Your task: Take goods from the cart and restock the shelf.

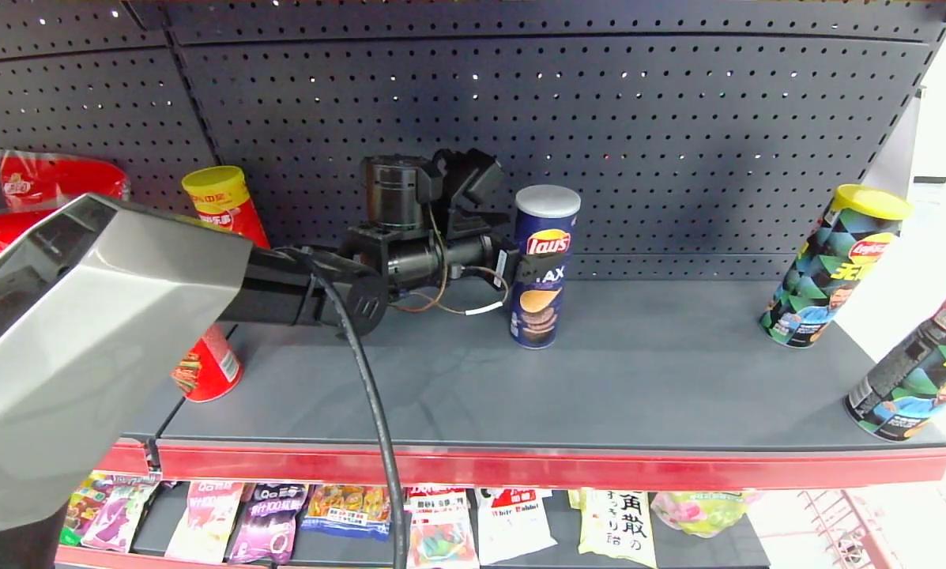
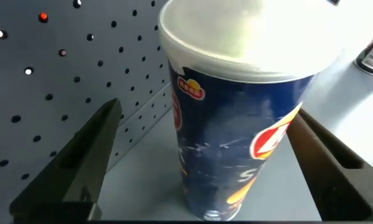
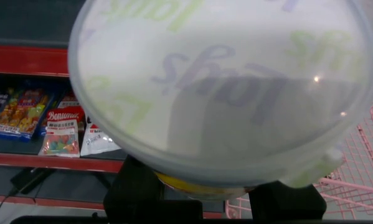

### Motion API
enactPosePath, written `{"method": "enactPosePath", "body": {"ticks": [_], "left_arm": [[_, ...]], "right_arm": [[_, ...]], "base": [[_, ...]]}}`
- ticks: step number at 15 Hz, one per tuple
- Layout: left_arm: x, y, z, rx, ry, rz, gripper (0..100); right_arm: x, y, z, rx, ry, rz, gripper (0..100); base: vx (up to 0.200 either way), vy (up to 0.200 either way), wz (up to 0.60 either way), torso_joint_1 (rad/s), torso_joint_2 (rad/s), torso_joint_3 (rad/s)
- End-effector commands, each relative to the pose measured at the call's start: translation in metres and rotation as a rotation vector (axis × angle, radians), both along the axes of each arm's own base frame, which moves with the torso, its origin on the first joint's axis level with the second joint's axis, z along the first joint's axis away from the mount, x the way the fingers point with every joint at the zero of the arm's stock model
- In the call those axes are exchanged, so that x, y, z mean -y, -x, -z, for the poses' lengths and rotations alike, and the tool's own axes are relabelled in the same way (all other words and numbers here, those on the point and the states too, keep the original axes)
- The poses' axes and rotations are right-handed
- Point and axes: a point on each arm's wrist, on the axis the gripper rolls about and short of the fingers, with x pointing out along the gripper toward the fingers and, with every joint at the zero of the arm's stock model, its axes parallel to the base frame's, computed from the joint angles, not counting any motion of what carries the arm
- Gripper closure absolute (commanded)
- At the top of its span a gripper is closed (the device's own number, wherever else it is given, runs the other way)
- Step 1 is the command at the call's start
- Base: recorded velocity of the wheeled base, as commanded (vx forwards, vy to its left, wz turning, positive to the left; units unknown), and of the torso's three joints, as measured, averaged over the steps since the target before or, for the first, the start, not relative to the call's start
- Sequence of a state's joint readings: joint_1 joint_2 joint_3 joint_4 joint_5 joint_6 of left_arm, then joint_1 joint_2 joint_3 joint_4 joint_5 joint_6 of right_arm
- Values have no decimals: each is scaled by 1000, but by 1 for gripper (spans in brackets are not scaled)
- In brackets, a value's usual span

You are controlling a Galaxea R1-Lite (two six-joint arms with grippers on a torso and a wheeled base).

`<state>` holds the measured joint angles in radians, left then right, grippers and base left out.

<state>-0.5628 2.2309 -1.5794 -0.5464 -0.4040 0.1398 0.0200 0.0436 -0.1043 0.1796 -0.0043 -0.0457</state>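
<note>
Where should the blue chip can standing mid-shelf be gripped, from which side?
Probably grip the blue chip can across its straight cylindrical wall, about mid-height, coming in level from the robot's left, where the left gripper straddles it with jaws open. It stands upright on the shelf with free space beside it; the pegboard close behind rules out that side.

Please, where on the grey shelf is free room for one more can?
For the clear-lidded can in the right gripper, the widest bare patch of the grey shelf lies between the blue grey-lidded crisp can and the first green-patterned yellow-lidded can. The left end is crowded: left gripper, red cans.
</note>
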Motion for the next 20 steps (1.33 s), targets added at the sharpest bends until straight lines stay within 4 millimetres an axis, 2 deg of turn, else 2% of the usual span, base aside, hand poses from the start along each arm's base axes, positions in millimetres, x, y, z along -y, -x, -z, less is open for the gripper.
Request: {"method": "enactPosePath", "body": {"ticks": [1,8,12,20], "left_arm": [[2,-3,3,-3,-2,0,0],[2,-2,1,-10,-5,-1,0],[15,8,-2,-15,11,-2,0],[16,7,1,-37,20,-60,0]], "right_arm": [[0,0,0,-1,0,0,100],[0,0,0,1,0,0,100],[0,0,0,1,0,2,100],[0,0,0,1,0,0,100]], "base": [[0,0,0,0,0,0],[0,0,0,0,0,0],[0,0,0,0,0,0],[0,0,0,0,0,0]]}}
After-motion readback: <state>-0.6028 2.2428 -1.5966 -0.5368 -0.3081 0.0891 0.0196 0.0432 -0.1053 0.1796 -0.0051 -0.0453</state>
